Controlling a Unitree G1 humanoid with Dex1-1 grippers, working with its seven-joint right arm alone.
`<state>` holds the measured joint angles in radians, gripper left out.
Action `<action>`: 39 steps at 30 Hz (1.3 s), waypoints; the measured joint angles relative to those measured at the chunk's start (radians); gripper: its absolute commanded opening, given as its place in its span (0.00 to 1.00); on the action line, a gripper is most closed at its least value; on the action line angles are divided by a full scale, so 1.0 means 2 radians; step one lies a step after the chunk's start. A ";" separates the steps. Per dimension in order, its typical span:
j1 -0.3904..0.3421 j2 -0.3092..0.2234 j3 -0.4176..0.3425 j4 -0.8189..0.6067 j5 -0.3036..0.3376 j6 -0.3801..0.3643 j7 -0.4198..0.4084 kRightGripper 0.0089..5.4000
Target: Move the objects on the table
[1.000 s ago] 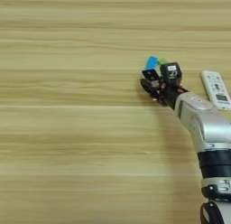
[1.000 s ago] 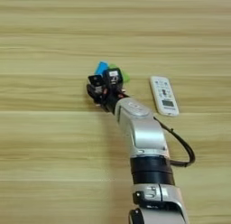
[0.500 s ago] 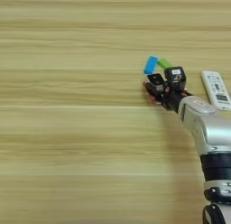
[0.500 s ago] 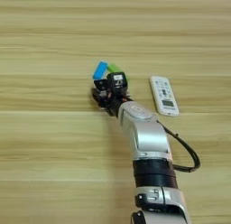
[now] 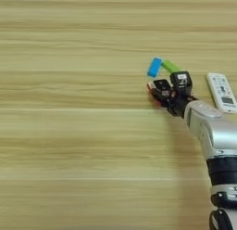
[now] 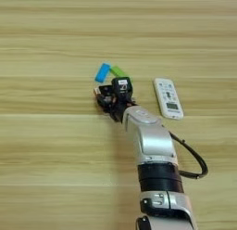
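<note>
My claw [image 6: 112, 93] sits just below the blue bar [image 6: 102, 73]; can't tell what it holds. I'd approach slowly, avoiding the green bar [image 6: 119, 71] beside it.

From my seat I see the silver forearm [image 6: 149, 141] rising from the bottom edge right of centre, a black cable [image 6: 194, 159] looping off its right side, and its black two-fingered gripper [image 6: 112, 95] sitting just left of the frame's centre on the wide light tan wooden table [image 6: 46, 145]; I can't make out how its fingers stand. Just above the gripper a short blue bar [image 6: 102, 72] and a short green bar [image 6: 118, 71] lie angled together, their upper ends meeting. Right of the gripper and apart from it lies a slim white remote control [image 6: 168, 98].
</note>
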<state>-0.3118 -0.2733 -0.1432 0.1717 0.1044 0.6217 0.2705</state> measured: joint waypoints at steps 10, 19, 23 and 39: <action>-0.002 -0.002 0.000 0.005 0.001 -0.002 0.005 0.46; -0.003 -0.003 0.001 0.012 0.000 -0.009 0.010 0.46; -0.004 -0.004 0.001 0.014 0.000 -0.011 0.010 0.46; -0.006 -0.004 0.003 0.019 -0.001 -0.012 0.009 0.60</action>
<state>-0.3246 -0.2816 -0.1370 0.2101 0.1020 0.5980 0.2884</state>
